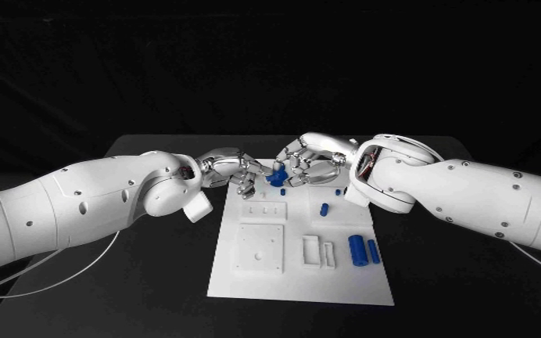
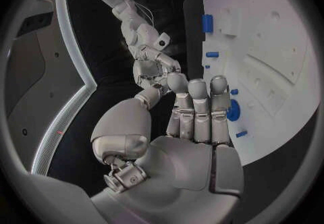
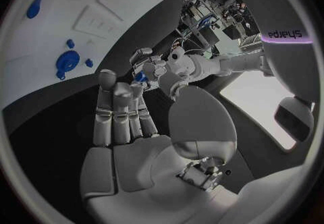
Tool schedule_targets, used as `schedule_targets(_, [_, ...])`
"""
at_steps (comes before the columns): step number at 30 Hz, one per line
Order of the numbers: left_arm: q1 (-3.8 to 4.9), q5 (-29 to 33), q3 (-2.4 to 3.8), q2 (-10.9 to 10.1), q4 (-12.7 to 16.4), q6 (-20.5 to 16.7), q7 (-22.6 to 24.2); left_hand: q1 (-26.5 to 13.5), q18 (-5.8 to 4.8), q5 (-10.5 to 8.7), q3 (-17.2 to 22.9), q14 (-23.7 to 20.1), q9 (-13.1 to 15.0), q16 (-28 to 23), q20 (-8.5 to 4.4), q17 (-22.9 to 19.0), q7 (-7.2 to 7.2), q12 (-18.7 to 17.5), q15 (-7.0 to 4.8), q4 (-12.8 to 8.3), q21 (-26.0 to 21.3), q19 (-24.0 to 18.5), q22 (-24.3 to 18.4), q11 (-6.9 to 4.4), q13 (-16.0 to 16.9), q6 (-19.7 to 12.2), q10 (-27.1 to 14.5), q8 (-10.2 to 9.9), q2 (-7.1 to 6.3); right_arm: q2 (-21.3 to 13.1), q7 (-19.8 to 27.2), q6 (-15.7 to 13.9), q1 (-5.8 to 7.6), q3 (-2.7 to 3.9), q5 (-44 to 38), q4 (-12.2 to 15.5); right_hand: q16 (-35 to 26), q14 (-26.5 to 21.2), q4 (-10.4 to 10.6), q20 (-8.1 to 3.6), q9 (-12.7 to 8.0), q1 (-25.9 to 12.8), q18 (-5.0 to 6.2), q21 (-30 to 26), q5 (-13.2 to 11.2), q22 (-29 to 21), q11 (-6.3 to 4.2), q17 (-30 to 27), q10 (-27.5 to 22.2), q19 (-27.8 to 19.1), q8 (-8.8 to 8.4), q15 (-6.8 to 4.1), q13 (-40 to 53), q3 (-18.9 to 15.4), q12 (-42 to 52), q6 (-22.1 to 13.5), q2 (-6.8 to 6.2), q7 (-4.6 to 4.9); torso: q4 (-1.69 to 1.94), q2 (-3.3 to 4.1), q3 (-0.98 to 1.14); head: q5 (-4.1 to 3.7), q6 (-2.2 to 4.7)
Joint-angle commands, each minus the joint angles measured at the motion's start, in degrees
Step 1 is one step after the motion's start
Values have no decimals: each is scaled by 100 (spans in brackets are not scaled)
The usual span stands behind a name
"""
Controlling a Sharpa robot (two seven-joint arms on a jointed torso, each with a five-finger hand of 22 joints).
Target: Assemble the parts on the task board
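The white task board [image 1: 295, 277] lies in the middle of the table. A round blue part [image 1: 276, 174] stands near its far edge, between my two hands. My left hand [image 1: 231, 170] hovers just left of the part, fingers straight and side by side, thumb apart, holding nothing [image 2: 196, 121]. The round blue part [image 2: 233, 110] sits on the board right behind those fingers. My right hand [image 1: 310, 158] is just right of the part, fingers straight, thumb apart, palm bare [image 3: 125, 121]. The round blue part [image 3: 67, 62] has small blue pegs around it.
Two blue cylinders [image 1: 363, 250] lie side by side on the board's near right. A short blue piece [image 1: 324, 209] lies mid-right. Raised white blocks and slots [image 1: 260, 248] take up the board's near left. Black table [image 1: 451, 275] surrounds the board.
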Motion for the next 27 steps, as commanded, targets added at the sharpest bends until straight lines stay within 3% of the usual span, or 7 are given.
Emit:
schedule_targets(1, [17,125,20,4,-8,-172,105,207,-117,27,16,-2,-8,27,-630,8,-29,38,-19,-19,-30,-40,114,-14,8,63,-33,9,171,6,15,185,-18,-18,-13,34,27,38,3,-11,3,16,79,18,-23,131,-4,3,28,20,25,9,-6,38,30,27,40,5,2,2,0,6,-11])
schedule_targets(20, [17,4,16,10,-35,-255,34,218,-116,43,20,0,-7,35,-632,8,-31,46,-17,-22,-27,-38,115,-15,5,82,-25,6,151,-16,13,171,-52,-22,232,176,24,31,9,-6,-7,-33,79,20,-25,128,-7,-2,20,13,29,5,-12,35,29,42,48,1,-1,3,6,-5,-19])
schedule_targets(27, [17,-167,13,4,-6,-144,-9,232,-115,52,25,-2,-5,35,-634,6,-33,45,-13,-30,-25,-39,115,-15,-2,103,-19,8,135,-48,10,-114,-52,-22,245,-3,4,6,10,2,-27,-72,79,7,-26,123,0,-16,-12,-16,10,11,-22,41,13,15,34,9,1,1,-2,-7,-17])
